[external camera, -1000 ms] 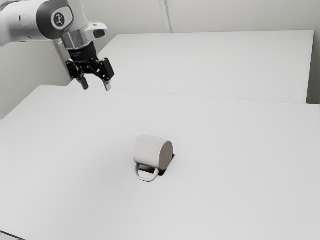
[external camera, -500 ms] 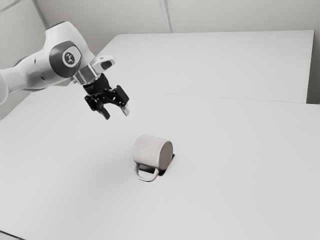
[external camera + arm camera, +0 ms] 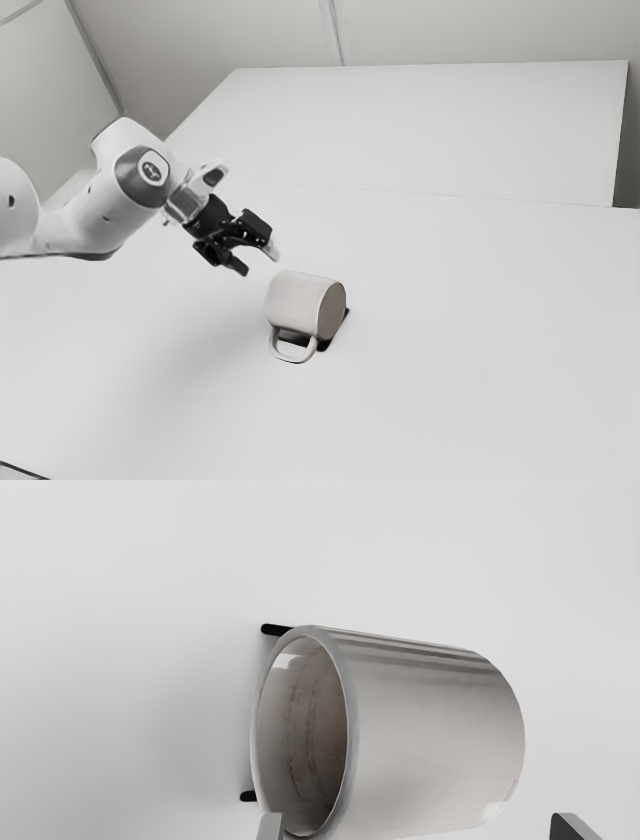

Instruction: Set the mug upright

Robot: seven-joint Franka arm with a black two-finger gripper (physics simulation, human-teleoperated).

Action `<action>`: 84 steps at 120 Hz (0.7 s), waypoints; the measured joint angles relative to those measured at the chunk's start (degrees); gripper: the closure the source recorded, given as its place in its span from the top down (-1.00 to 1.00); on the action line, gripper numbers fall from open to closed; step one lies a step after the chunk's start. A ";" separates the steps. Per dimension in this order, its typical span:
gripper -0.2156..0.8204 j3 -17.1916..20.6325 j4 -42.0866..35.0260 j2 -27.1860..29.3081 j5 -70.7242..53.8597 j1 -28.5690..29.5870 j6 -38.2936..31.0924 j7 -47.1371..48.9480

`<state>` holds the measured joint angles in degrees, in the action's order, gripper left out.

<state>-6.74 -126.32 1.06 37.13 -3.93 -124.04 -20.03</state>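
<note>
Lying on its side on the table (image 3: pixel 450 370), the mug (image 3: pixel 300 303) is near our gripper (image 3: pixel 256 260), whose jaws stand spread and empty. We should descend slowly, mind the rim (image 3: pixel 353 730) with our fingers (image 3: pixel 270 826), grip squarely to prevent rolling, then turn the base (image 3: pixel 332 311) downward before letting go.

This room I'm standing in is probably a robotics lab or test room, though the far side is too plain to say for sure. A white robot arm (image 3: pixel 100 208) reaches over a broad white tabletop (image 3: pixel 460 340), with another flat white surface (image 3: pixel 430 130) beyond it. Pale grey walls (image 3: pixel 490 35) rise behind, one with a narrow strip (image 3: pixel 333 30) running up it.
</note>
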 joint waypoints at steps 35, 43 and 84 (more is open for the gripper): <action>0.53 -0.03 -1.37 -3.65 11.54 0.38 -3.49 -9.23; 0.53 -0.03 -1.39 -4.21 13.19 0.30 -3.68 -11.02; 0.53 -0.03 -1.52 -6.25 20.59 0.77 -0.33 -16.65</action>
<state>-6.77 -127.84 -5.19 57.72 -3.16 -124.37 -36.68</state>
